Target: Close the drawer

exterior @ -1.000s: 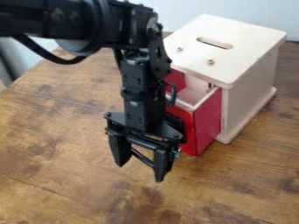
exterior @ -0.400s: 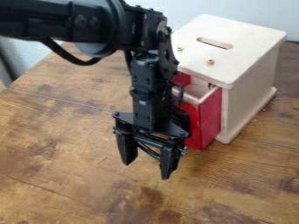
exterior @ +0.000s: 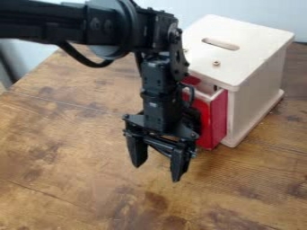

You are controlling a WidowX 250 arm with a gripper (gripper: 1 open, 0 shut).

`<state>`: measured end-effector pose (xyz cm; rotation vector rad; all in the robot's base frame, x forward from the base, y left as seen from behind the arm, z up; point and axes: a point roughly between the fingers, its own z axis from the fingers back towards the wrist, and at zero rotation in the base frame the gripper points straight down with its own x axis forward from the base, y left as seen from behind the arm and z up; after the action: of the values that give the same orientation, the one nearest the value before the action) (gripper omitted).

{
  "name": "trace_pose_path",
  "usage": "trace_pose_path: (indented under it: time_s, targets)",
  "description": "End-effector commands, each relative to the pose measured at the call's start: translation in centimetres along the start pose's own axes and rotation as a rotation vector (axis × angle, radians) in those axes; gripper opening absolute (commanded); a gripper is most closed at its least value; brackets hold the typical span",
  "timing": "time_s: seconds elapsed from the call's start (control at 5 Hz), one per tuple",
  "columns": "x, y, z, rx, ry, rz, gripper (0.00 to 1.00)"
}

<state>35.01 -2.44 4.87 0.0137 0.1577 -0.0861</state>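
Note:
The red drawer point(exterior: 209, 118) sticks out of the lower front of a pale wooden cabinet point(exterior: 246, 67), pulled partly open toward the lower left. Its glossy front faces my gripper; the wire handle is hidden behind the arm. My black gripper point(exterior: 159, 161) hangs just in front of the drawer face, pointing down at the table, its two fingers spread apart with nothing between them. The arm point(exterior: 162, 72) comes in from the upper left and covers the drawer's left part.
The cabinet has a slot in its top point(exterior: 221, 42) and stands at the back right of a worn wooden table point(exterior: 60, 171). A grey wall edge point(exterior: 10, 63) shows at the far left.
The gripper and arm have shifted to the right, closer to the drawer front. The drawer appears pushed in slightly. The fingers stay spread.

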Motion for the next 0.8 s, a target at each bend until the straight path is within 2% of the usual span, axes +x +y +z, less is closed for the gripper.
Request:
trace_pose_path:
  time_s: [0.0,0.6]
  targets:
    - [2.0,0.3,2.3,0.003,-0.095,-0.009,1.00]
    - [3.1,0.2,2.2,-0.003,-0.077,-0.012,1.00]
